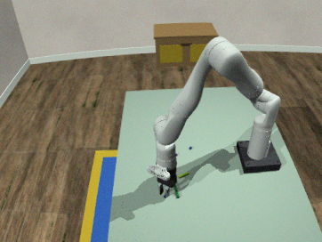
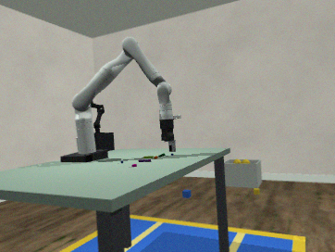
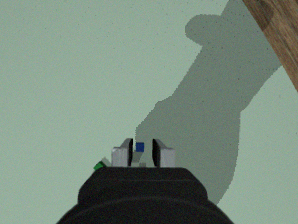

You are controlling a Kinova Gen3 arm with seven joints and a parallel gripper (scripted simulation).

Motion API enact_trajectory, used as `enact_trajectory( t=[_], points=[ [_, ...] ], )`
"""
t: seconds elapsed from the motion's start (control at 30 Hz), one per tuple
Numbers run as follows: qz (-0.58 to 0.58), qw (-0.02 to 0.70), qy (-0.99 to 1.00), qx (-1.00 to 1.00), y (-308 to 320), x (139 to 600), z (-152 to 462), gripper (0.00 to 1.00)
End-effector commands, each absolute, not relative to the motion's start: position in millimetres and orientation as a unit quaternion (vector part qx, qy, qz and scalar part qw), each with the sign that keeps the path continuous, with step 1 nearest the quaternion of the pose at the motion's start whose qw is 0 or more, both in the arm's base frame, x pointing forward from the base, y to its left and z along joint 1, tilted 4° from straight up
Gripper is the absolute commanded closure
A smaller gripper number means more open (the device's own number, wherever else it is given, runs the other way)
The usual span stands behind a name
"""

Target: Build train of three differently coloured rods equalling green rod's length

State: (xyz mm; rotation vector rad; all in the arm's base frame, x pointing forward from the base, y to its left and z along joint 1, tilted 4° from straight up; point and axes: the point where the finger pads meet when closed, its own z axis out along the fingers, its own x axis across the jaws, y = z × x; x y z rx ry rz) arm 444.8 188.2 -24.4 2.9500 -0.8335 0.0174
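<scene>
My gripper (image 1: pixel 165 192) (image 2: pixel 172 149) (image 3: pixel 142 148) hangs low over the near left part of the green table (image 1: pixel 231 209). Its fingers stand apart. A small blue rod (image 3: pixel 140 146) lies between the fingertips, narrower than the gap, and I see no finger touching it. The green rod (image 1: pixel 176 191) lies just right of the gripper; its end (image 3: pixel 98 166) shows beside the left finger in the wrist view. A lime rod (image 1: pixel 183 175) lies a little farther back. A second small blue piece (image 1: pixel 190 147) lies near the table's middle. Other rods are hidden behind the arm.
The arm's base (image 1: pixel 259 157) stands at the table's right side. The table's left edge (image 1: pixel 116 178) is close to the gripper, with a blue and yellow floor mat (image 1: pixel 100 200) below. A wooden cabinet (image 1: pixel 184 40) stands at the back wall.
</scene>
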Motion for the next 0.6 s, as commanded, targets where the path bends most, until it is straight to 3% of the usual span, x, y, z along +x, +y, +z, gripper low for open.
enact_trajectory(
  t=[0.0,0.57],
  points=[
    [0.005,0.036,-0.274,0.961,188.8,444.5,-25.4,0.46],
    [0.005,0.036,-0.274,0.961,188.8,440.8,-25.6,0.46]
  ],
)
